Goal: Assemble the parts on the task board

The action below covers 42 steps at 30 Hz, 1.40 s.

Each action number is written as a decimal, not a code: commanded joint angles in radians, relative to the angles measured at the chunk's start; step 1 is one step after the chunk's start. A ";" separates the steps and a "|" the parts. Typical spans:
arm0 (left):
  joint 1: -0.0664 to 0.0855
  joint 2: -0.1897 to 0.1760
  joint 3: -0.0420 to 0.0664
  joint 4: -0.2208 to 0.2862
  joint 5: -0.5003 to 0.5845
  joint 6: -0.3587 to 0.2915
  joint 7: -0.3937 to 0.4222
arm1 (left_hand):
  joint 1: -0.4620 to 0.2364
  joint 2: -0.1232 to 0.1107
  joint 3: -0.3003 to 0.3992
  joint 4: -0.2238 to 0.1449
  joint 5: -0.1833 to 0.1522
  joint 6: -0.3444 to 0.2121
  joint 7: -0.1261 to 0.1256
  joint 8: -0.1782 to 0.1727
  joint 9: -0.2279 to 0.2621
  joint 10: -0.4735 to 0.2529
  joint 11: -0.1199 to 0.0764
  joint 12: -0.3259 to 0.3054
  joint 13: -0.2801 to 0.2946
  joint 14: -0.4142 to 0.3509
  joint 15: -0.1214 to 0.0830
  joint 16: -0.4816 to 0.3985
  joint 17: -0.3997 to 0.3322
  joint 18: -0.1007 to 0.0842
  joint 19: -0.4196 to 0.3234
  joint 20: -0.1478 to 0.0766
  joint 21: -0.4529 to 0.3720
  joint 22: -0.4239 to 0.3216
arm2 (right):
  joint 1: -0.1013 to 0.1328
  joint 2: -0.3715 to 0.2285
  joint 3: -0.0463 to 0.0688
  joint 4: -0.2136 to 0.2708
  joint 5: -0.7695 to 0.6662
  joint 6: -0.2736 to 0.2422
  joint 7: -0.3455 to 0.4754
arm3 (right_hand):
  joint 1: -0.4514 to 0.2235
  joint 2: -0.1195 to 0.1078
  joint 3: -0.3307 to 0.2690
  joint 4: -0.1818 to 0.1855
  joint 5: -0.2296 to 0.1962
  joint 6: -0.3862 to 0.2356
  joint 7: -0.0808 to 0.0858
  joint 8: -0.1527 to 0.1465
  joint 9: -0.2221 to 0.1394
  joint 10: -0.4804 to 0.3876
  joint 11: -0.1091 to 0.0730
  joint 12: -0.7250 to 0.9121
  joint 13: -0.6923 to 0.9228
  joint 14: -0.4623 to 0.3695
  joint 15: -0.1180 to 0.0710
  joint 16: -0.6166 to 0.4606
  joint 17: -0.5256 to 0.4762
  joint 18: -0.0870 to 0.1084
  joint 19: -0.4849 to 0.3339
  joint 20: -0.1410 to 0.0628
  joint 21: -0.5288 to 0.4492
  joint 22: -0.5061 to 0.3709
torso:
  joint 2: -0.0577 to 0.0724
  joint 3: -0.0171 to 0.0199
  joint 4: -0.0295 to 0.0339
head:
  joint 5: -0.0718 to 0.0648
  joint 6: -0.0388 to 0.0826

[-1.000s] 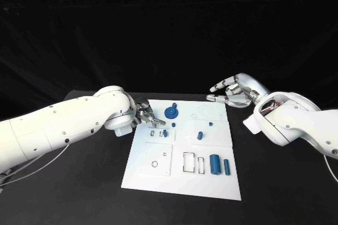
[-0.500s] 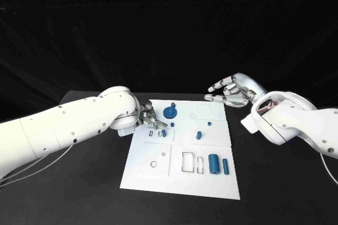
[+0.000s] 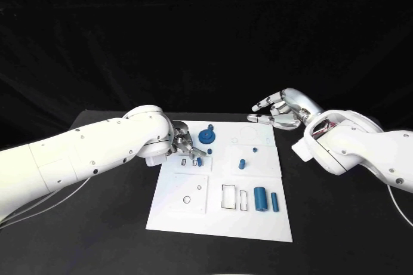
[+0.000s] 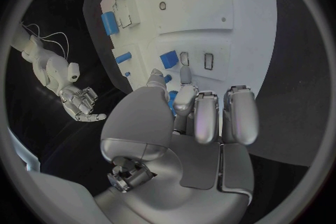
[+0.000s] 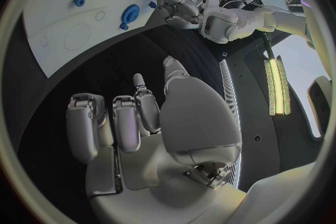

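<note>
- Now, nearest the robot, toward the near right corner of the task board [image 3: 176,218], two blue cylinders lie side by side: a thick cylinder [image 3: 260,198] and a thin cylinder [image 3: 276,201]. Both look rigid, light and smooth, so they would likely roll if nudged; take them across the round middle.
- Just left of them sit two empty rectangular slots [image 3: 235,198], and further left a small ring hole [image 3: 187,200] in a raised square panel.
- Mid-board, a short blue peg [image 3: 242,164] stands apart from everything, with open white room all around for fingers.
- Moving on to the left edge: the left hand [image 3: 182,144] hovers there with fingers curled in over a small blue block [image 3: 199,161] seated beside two narrow slots. In the left wrist view the fingertips [image 4: 157,74] reach close to that block [image 4: 168,59]; it seems the hand carries nothing, though I cannot be sure.
- The block is tiny and hard-edged, best pinched by its flat sides; the neighbouring slots leave little finger room.
- Further back, a blue gear [image 3: 206,135] sits near the far edge, its toothed rim giving grip.
- Farthest, the right hand [image 3: 277,112] hangs beyond the far right corner, fingers loosely apart and empty, over black table [image 3: 103,227] with plenty of room.
</note>
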 commanded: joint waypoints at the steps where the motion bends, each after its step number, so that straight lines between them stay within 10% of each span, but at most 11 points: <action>1: 0.001 0.004 0.000 0.000 0.001 0.029 -0.002 | -0.008 0.003 -0.006 -0.001 -0.002 -0.007 0.001 0.007 0.002 0.003 0.001 0.003 0.001 0.042 -0.009 -0.006 0.015 -0.017 0.008 0.000 0.007 0.003 | -0.001 0.002 0.000 0.000 -0.012 -0.004 0.001 | -0.007 0.004 -0.007 0.000 0.006 -0.007 -0.001 0.006 -0.002 -0.005 0.002 -0.005 0.081 0.065 -0.004 -0.005 0.109 0.009 0.045 -0.008 -0.006 0.171 | 0.000 0.0003 -0.0008 | -0.002 -0.002; 42: 0.000 0.025 -0.002 -0.010 0.009 0.076 0.001 | 0.045 0.022 -0.001 -0.008 0.000 -0.015 -0.002 0.022 0.030 0.006 -0.003 0.005 0.002 0.042 -0.012 -0.008 0.017 -0.019 0.012 -0.001 0.014 0.016 | -0.004 0.008 -0.001 -0.005 -0.016 0.008 -0.003 | -0.002 0.010 -0.010 0.000 0.015 -0.005 -0.002 0.009 -0.002 -0.003 0.001 -0.003 0.082 0.064 -0.005 -0.007 0.108 0.009 0.045 -0.008 -0.008 0.170 | 0.001 0.0007 0.0016 | 0.001 -0.011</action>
